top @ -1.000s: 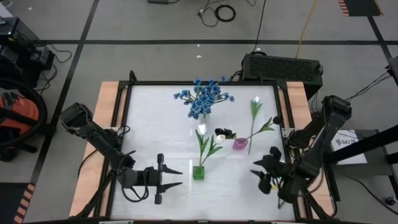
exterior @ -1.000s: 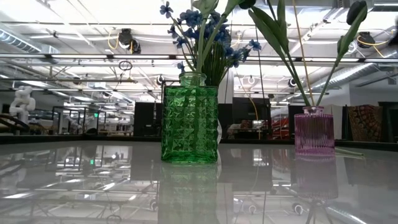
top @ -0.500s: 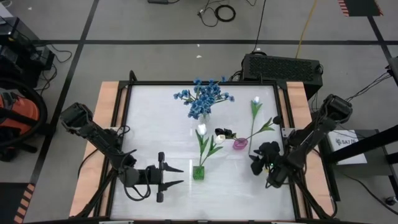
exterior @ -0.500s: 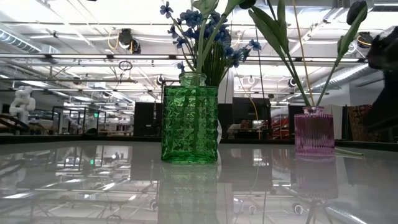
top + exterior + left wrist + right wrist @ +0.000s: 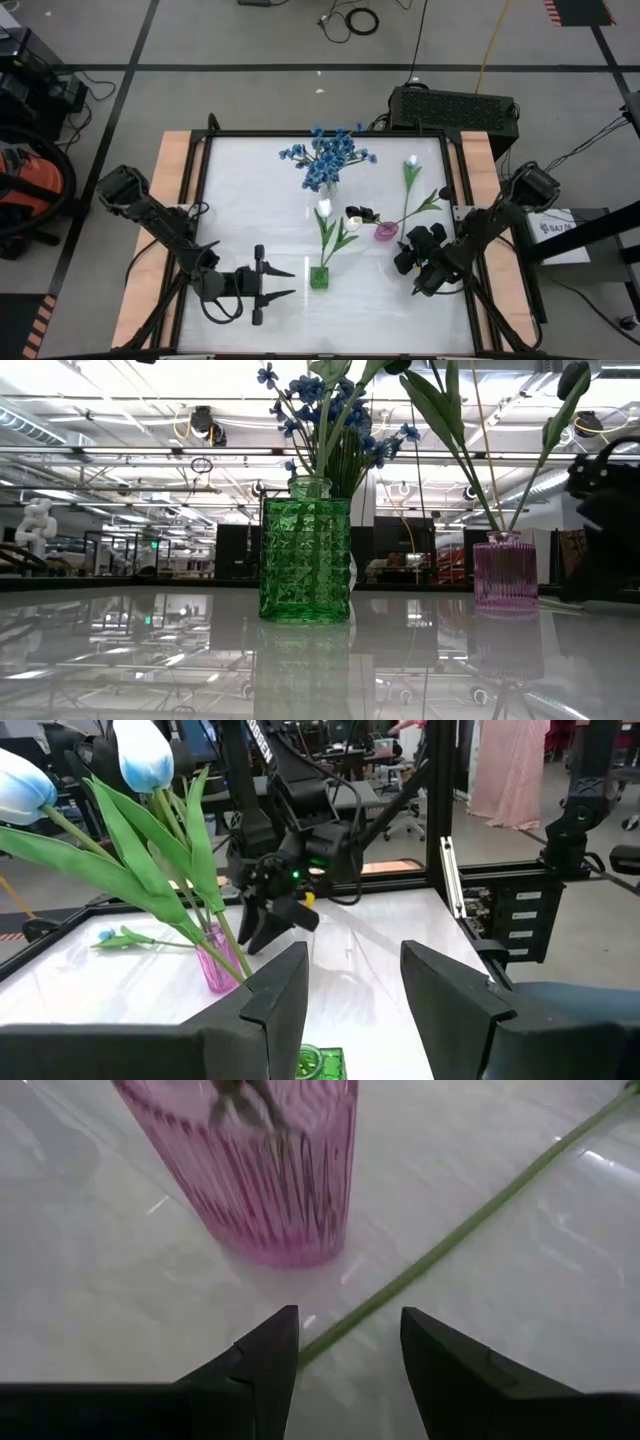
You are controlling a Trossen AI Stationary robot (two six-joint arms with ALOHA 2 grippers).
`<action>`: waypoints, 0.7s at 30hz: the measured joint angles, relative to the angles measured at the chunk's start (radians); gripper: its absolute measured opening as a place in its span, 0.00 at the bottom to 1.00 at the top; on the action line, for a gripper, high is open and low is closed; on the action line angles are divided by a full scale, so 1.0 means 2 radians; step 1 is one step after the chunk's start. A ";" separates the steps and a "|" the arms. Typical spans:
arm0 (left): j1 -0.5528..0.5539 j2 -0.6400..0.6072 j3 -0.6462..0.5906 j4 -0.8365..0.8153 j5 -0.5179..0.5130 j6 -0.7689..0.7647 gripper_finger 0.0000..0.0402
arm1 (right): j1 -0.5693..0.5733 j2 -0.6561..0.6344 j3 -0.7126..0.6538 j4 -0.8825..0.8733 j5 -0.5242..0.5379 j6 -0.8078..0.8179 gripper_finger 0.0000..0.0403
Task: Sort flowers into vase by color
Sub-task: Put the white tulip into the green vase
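Near the table's near edge, a green vase (image 5: 319, 277) holds two white tulips (image 5: 324, 208). A pink vase (image 5: 386, 231) holds dark tulips (image 5: 357, 213). The blue blossoms (image 5: 325, 160) stand in a vase toward the far edge. A loose white tulip (image 5: 411, 161) lies flat, its stem (image 5: 450, 1235) running past the pink vase (image 5: 270, 1170). My right gripper (image 5: 345, 1345) is open, low beside the pink vase, with the stem's end between its fingers and untouched. My left gripper (image 5: 290, 284) is open, left of the green vase.
A black frame (image 5: 455, 200) rims the white table, with wooden strips (image 5: 175, 180) at the left and right sides. The low view shows the green vase (image 5: 305, 560) and pink vase (image 5: 505, 570) side by side, with my right arm (image 5: 605, 490) at the right. Bare tabletop lies left of the vases.
My right gripper has moved down and toward the far edge, coming in close to the pink vase and the loose tulip's stem end. The flowers and vases have stayed where they were.
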 joint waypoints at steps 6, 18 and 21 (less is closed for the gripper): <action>0.000 0.000 0.000 0.000 0.000 0.000 0.42 | 0.000 0.033 0.001 0.004 0.009 0.010 0.42; 0.000 0.000 0.000 -0.014 0.000 -0.013 0.42 | 0.001 0.043 0.002 0.005 -0.007 0.002 0.10; 0.000 0.000 0.000 -0.015 0.000 -0.013 0.42 | 0.010 0.043 0.002 0.004 -0.020 -0.003 0.02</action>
